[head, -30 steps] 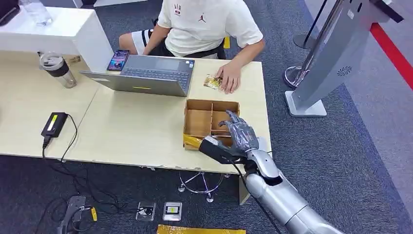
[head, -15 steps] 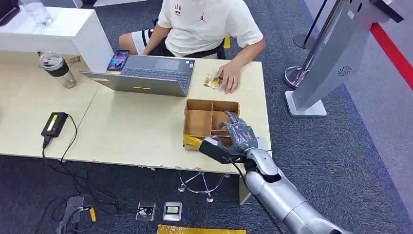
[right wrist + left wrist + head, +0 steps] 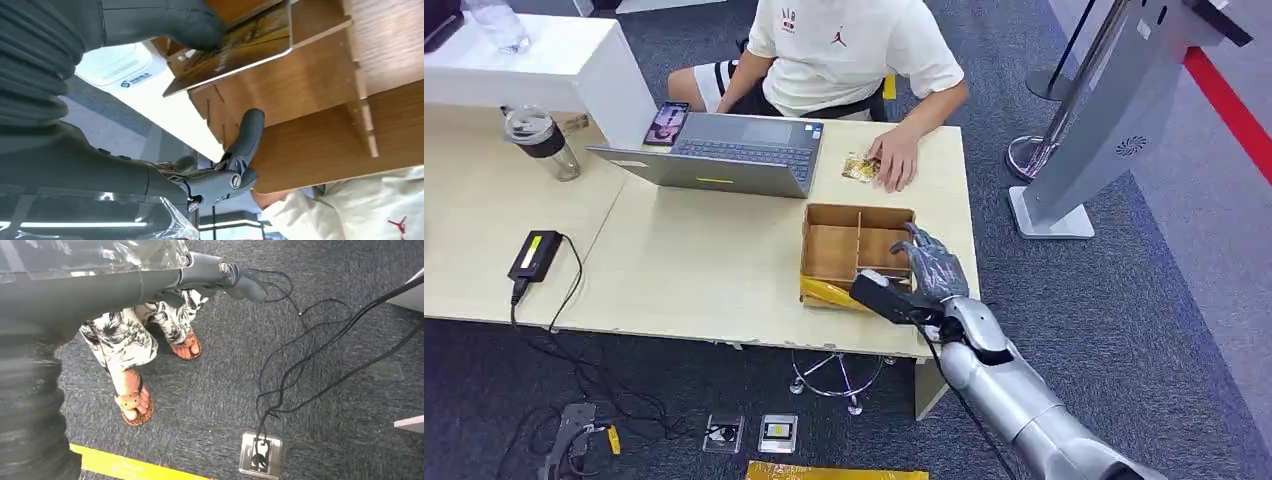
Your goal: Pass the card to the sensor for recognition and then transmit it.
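Observation:
My right hand (image 3: 931,272) hovers over the near right corner of the open cardboard box (image 3: 832,243) on the table. In the right wrist view its thumb (image 3: 165,22) presses on a gold-printed card (image 3: 235,42), which the hand holds tilted above a box compartment (image 3: 310,120). A white labelled pad (image 3: 112,65) lies on the table just beside the box. My left hand (image 3: 200,277) hangs over the carpet with nothing in it, one finger stretched out.
A person in a white shirt (image 3: 844,45) sits behind the table, one hand resting by a second card (image 3: 860,167). A laptop (image 3: 724,155), cup (image 3: 542,142) and power brick (image 3: 535,254) lie to the left. A grey kiosk (image 3: 1104,110) stands on the right.
My right hand has shifted right along the box's near edge, to its right corner. The person and the table items have stayed put.

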